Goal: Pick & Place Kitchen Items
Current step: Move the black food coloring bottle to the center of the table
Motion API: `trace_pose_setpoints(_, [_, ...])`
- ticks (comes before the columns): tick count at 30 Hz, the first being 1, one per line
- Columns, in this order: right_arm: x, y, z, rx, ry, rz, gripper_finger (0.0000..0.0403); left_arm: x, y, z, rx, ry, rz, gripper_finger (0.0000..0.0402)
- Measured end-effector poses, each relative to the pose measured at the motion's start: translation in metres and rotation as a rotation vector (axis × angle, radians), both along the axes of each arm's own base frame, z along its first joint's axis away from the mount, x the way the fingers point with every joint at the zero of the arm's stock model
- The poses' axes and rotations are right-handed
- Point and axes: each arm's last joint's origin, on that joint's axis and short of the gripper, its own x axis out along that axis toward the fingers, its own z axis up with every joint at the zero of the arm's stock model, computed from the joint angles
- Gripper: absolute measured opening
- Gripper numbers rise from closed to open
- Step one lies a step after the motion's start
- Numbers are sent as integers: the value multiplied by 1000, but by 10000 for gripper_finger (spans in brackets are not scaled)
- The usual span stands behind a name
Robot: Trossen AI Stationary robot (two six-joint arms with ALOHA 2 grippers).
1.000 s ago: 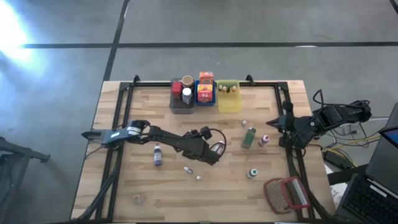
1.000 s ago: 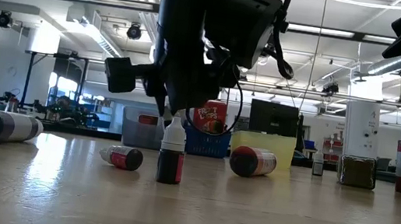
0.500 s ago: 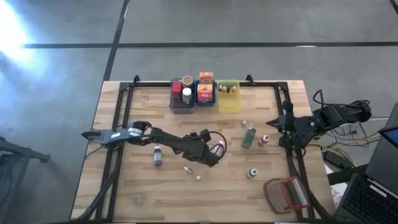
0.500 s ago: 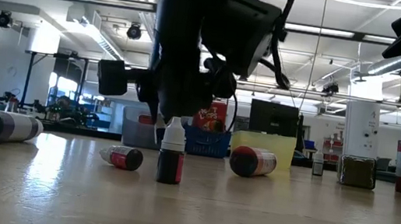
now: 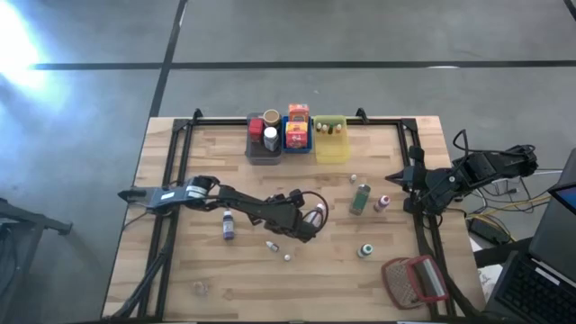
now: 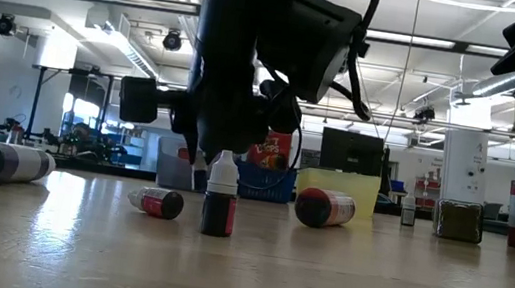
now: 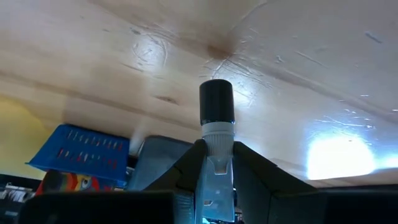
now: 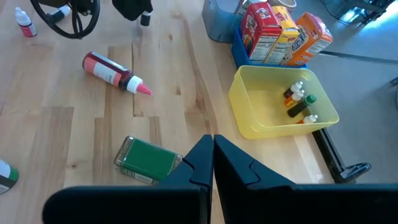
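We see the left gripper [image 7: 216, 163] pinching a small black-capped bottle [image 7: 216, 112] over the middle of the table; the right gripper [image 8: 213, 155] is pressed together.

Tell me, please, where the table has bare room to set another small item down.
Free: the far left corner of the table beside the grey bin, and the near edge between the left rail and the red-framed mesh object. Crowded: the middle, around the left gripper, green bottle and scattered small bottles.

Three rectangular plastic bins [image 5: 292, 135] stand side by side at the wooden counter [image 5: 207, 270] back edge; small bottles [image 5: 228, 225] lie scattered before them.
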Motion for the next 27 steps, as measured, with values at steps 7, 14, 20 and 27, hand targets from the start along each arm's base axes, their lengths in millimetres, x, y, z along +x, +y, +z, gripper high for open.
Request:
trace_pose_setpoints(7, [0,0,0,0,0,0,8,-1,-2,-1,-63,13,21,71])
trace_pose_setpoints(14, [0,0,0,0,0,0,8,-4,-2,-8,-57,31,18,71])
trace_pose_setpoints(20, [0,0,0,0,0,-1,8,-10,-1,-15,-35,62,18,71])
trace_pose_setpoints(27, [0,0,0,0,0,0,8,-9,-1,-16,-35,36,42,93])
